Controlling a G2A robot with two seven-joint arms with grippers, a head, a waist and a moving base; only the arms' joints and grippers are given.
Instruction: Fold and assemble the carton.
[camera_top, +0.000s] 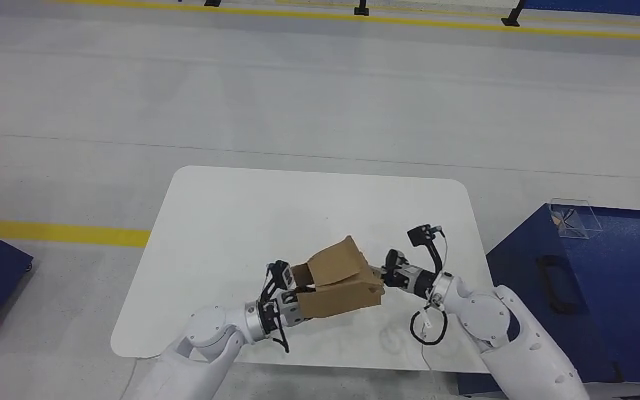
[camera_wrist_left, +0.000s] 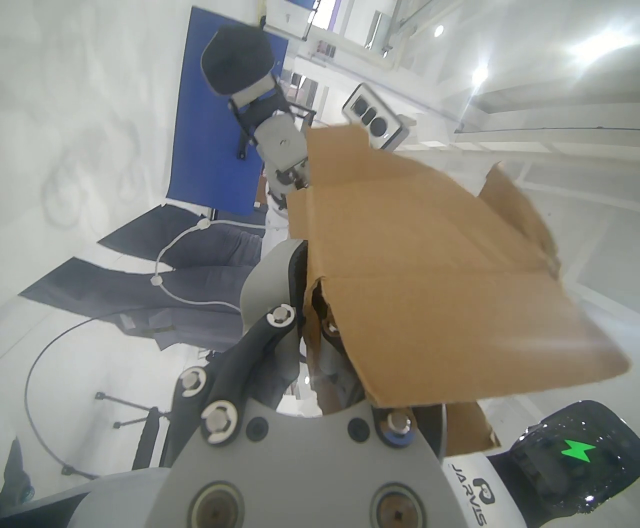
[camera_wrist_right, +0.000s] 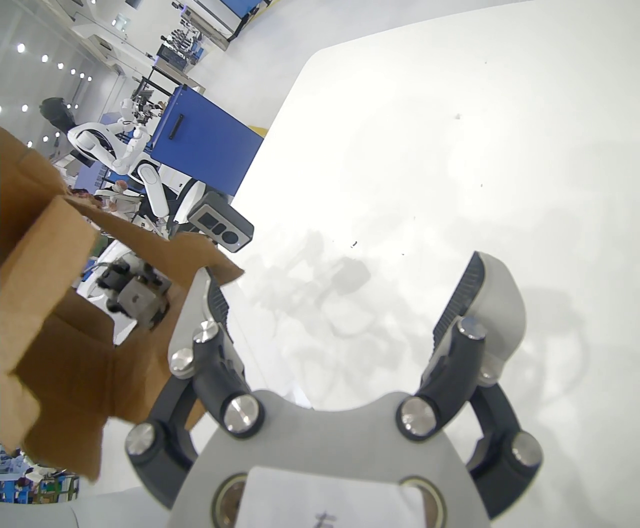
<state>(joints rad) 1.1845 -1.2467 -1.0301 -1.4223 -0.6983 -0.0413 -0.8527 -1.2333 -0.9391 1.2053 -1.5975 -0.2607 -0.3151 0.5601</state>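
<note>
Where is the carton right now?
In the top view the carton is near the robot-side edge of the white table, between the left gripper, which grips it, and the open right gripper.

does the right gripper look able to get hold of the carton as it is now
Probably yes: the right gripper is open, one finger against a flap of the carton, with nothing between. The flap lies beside the fingers rather than between them, so a small sideways shift looks needed.
</note>
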